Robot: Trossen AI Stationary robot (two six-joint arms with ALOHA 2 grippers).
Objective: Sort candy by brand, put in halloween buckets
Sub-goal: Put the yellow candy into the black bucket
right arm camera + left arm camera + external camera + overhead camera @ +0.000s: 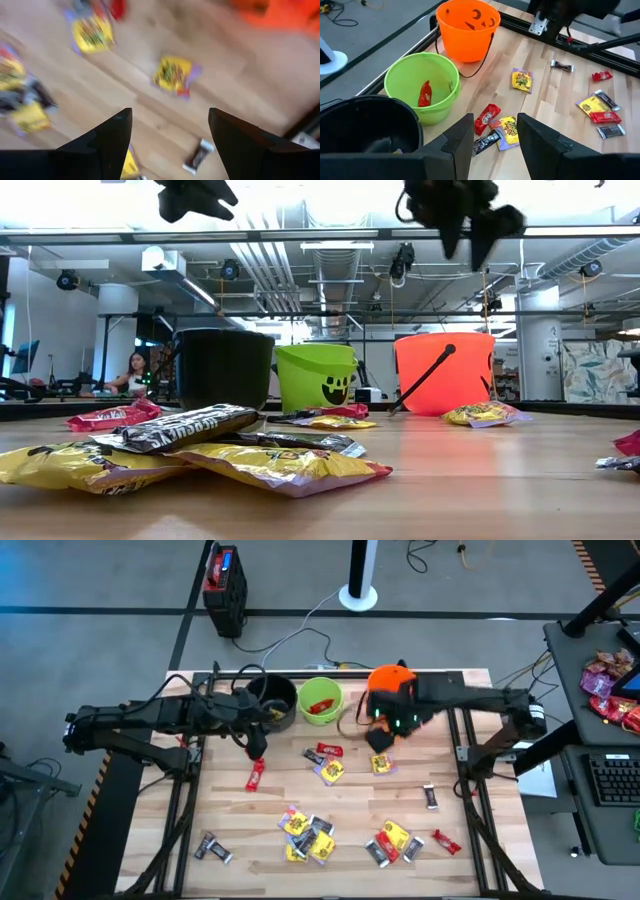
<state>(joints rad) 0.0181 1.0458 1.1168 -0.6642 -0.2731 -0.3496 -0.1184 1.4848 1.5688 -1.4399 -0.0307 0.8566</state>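
Two open, empty hands [494, 137] [170, 137] hover above scattered candy [310, 836].

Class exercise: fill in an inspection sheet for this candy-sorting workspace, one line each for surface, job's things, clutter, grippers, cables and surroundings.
Surface: wooden table in a black frame.
Job's things: black bucket, green bucket holding a red bar, and orange bucket in a row at the far edge; candy lies scattered over the table, yellow packets, red bars and dark bars.
Clutter: nothing seen on the table.
Grippers: left gripper open, empty, by the black bucket; right gripper open, empty, above the table near the orange bucket.
Cables: a white cable and black cables on the floor behind the table.
Surroundings: a black case on the floor; a side desk with a keyboard.
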